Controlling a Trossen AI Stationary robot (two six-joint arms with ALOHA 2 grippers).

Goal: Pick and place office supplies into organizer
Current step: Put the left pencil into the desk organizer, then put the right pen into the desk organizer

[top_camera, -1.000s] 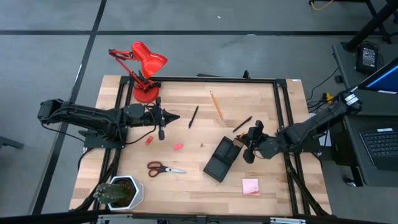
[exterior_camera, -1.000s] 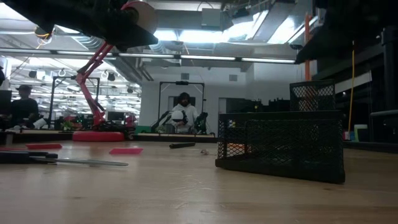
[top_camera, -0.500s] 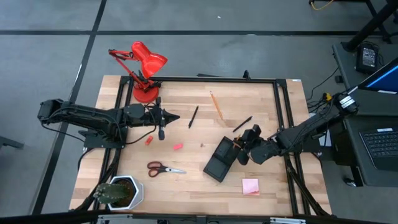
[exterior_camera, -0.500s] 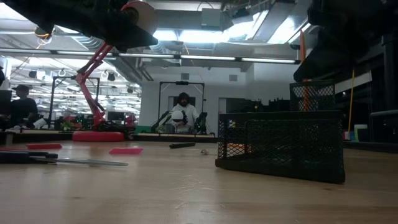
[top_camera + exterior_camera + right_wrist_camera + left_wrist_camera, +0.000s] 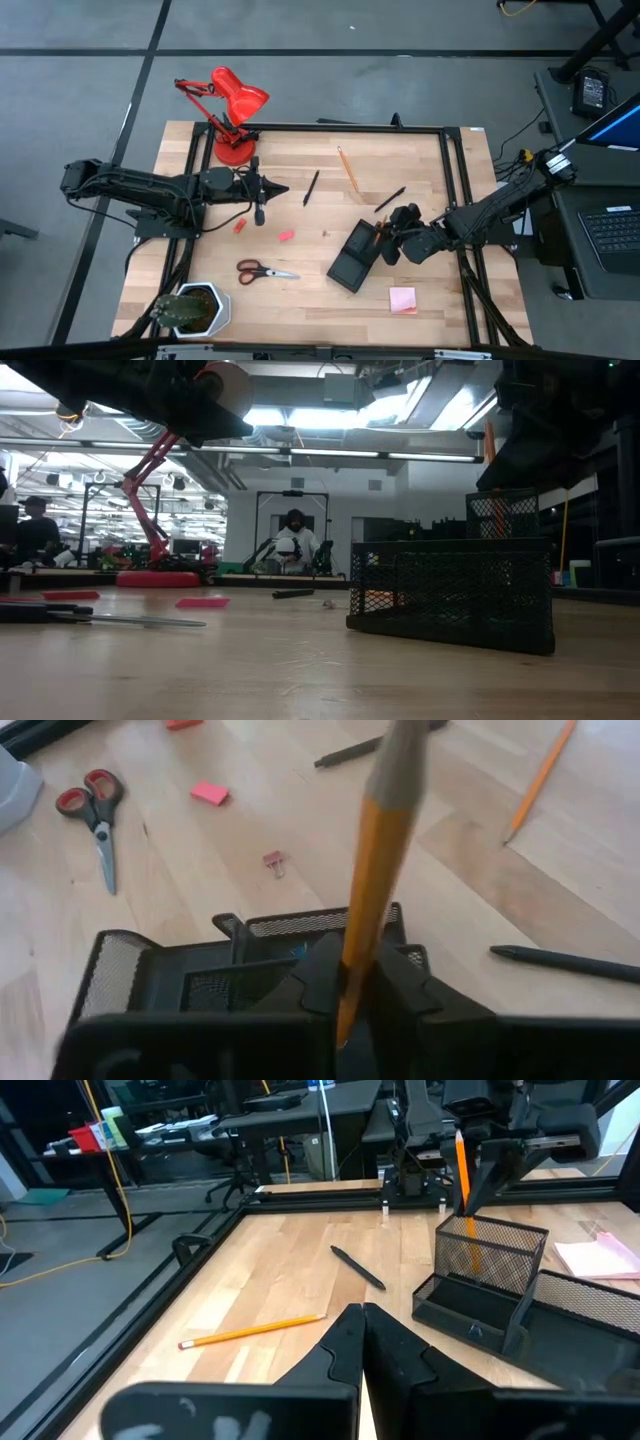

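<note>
Even overhead light; ceiling lights (image 5: 300, 415) glare in low view; right wrist foreground blurred.

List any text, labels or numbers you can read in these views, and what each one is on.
None can be read.
Pencil in the right gripper: no print visible.
Organizer, sticky pad, scissors, lamp: no markings visible.
Laptop at the table's right: too small to read.
Room behind the table in the low view: no sign legible.
</note>
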